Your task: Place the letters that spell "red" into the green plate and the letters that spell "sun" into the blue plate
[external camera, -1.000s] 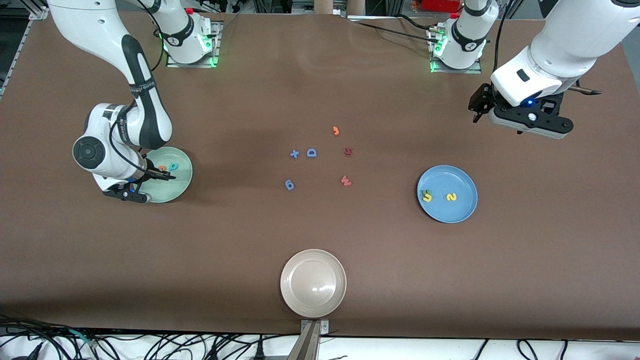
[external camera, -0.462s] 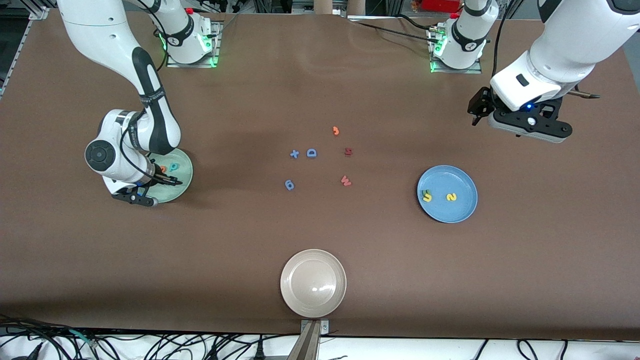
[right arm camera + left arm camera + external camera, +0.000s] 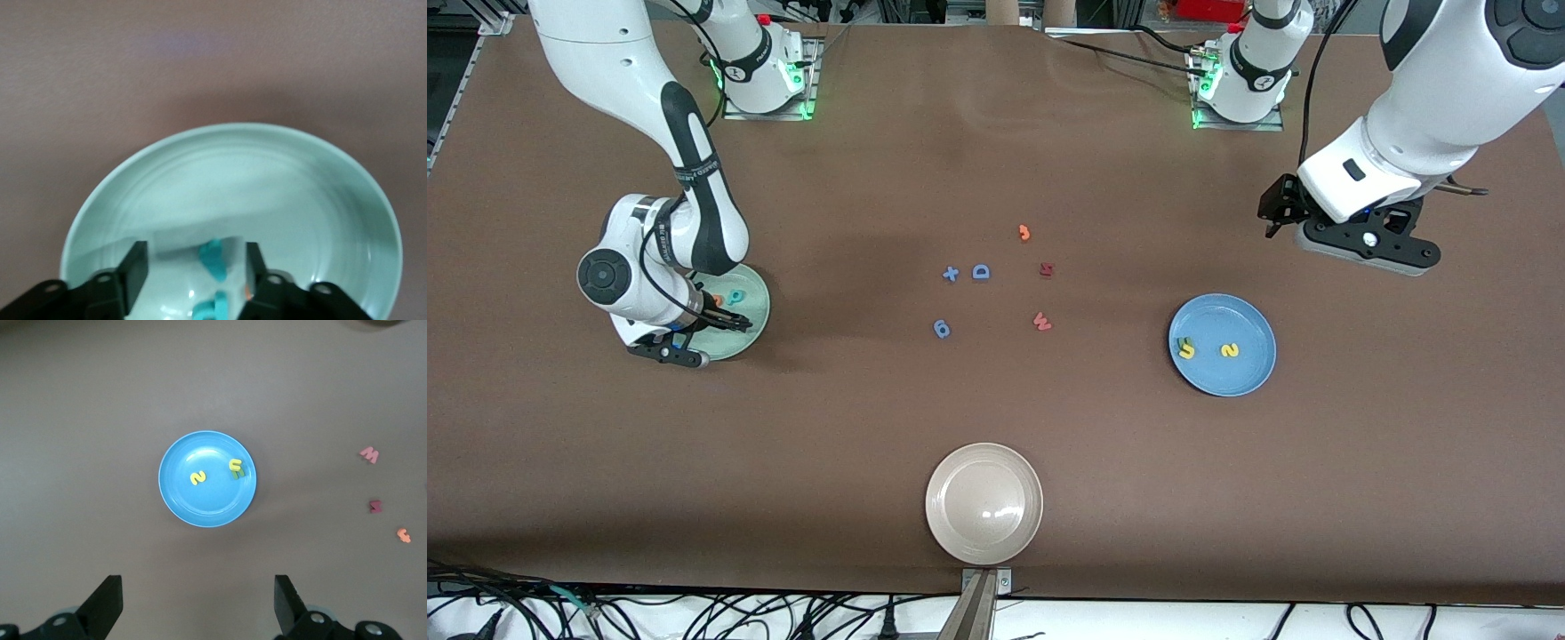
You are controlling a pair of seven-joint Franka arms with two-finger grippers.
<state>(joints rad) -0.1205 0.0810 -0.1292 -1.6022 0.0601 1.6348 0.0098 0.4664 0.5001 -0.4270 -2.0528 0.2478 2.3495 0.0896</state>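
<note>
Right wrist view: teal "r" (image 3: 213,259) between open claw (image 3: 193,263).

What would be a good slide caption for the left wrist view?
Open left gripper hovers above the blue plate holding a yellow "n", yellow "s" and green "u".

Worktop (image 3: 996,133): brown matte covering, fills most of frame
Cables (image 3: 694,618): black tangle along bottom edge
Light: even, overhead

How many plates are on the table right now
3: the green plate under the right gripper at the right arm's end, the blue plate toward the left arm's end, the beige plate nearest the front camera.
</note>
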